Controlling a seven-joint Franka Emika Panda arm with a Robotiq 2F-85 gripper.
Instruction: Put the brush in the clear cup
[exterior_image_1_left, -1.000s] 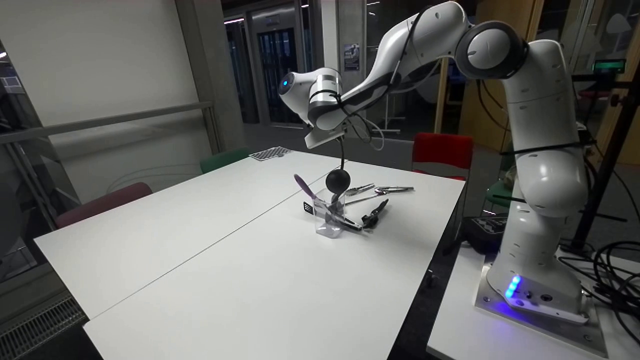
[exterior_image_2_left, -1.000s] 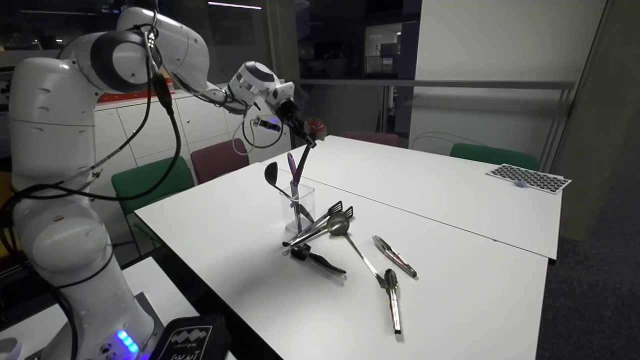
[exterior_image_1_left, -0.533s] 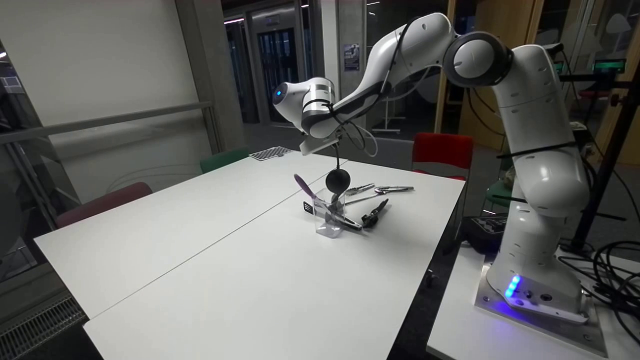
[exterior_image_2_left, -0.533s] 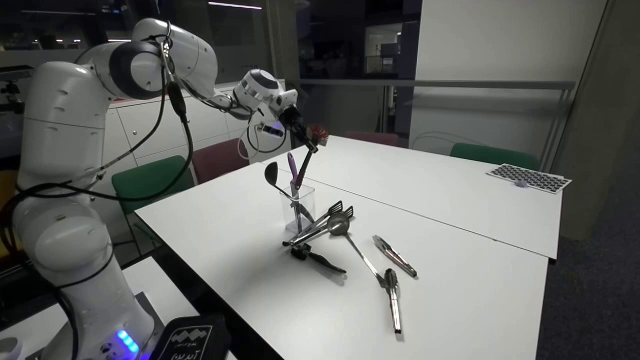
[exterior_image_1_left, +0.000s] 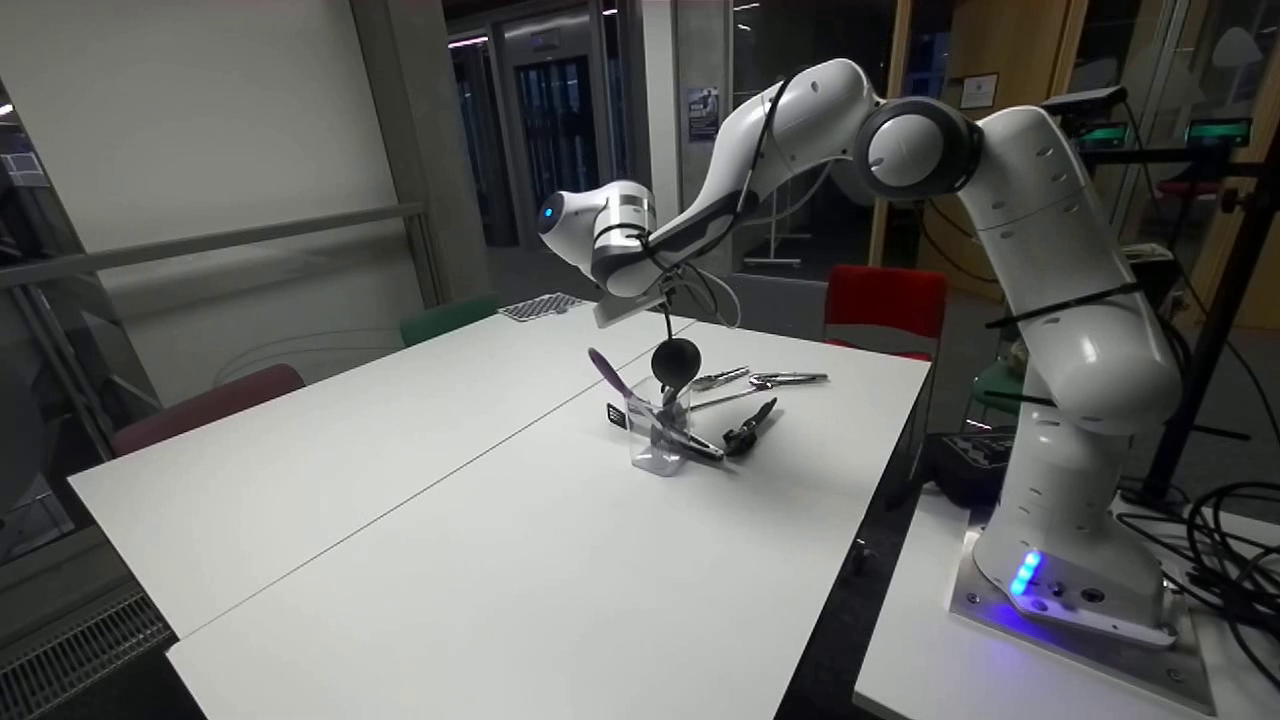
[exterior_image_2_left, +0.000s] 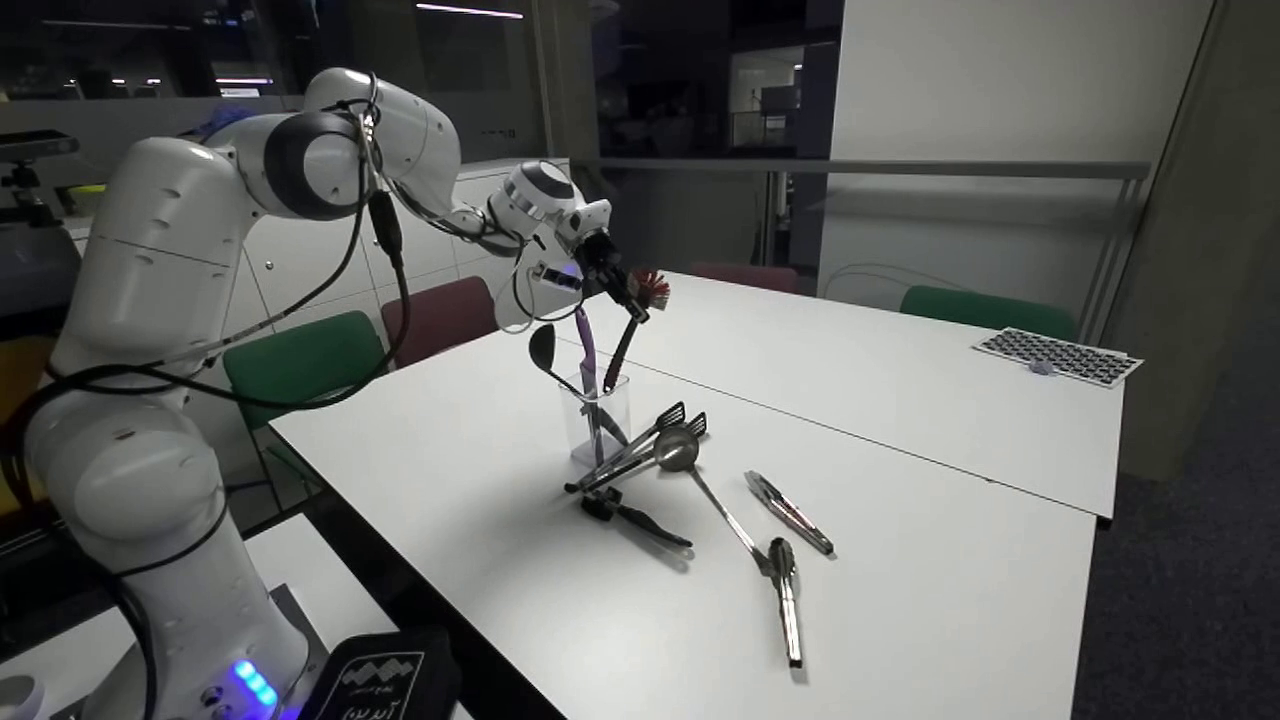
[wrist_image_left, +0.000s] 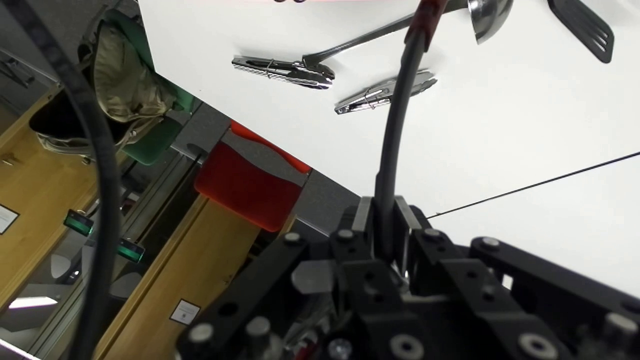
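Note:
In an exterior view my gripper (exterior_image_2_left: 637, 312) is shut on the brush (exterior_image_2_left: 620, 352), which has a red bristle head and a dark handle pointing down, tilted. The handle's lower tip is level with the rim of the clear cup (exterior_image_2_left: 576, 432); whether it is inside the rim I cannot tell. A purple-handled utensil (exterior_image_2_left: 585, 338) and a black ladle (exterior_image_2_left: 543, 347) stand in the cup. In the wrist view the brush handle (wrist_image_left: 396, 120) runs between both finger pads and ends in dark red. The clear cup (exterior_image_1_left: 648, 458) also shows in an exterior view, where the fingertips are hidden.
Slotted spatulas (exterior_image_2_left: 668, 416) lie close against the cup. A black utensil (exterior_image_2_left: 645, 522), a metal ladle (exterior_image_2_left: 677, 449), and two tongs (exterior_image_2_left: 790, 515) lie on the white table around it. A checkered board (exterior_image_2_left: 1060, 358) sits at a far corner.
My arm has come lower and farther from its base, carrying the brush. The handle's tip has dropped and shifted from beside the purple handle toward the cup's rim. The grip has stayed shut.

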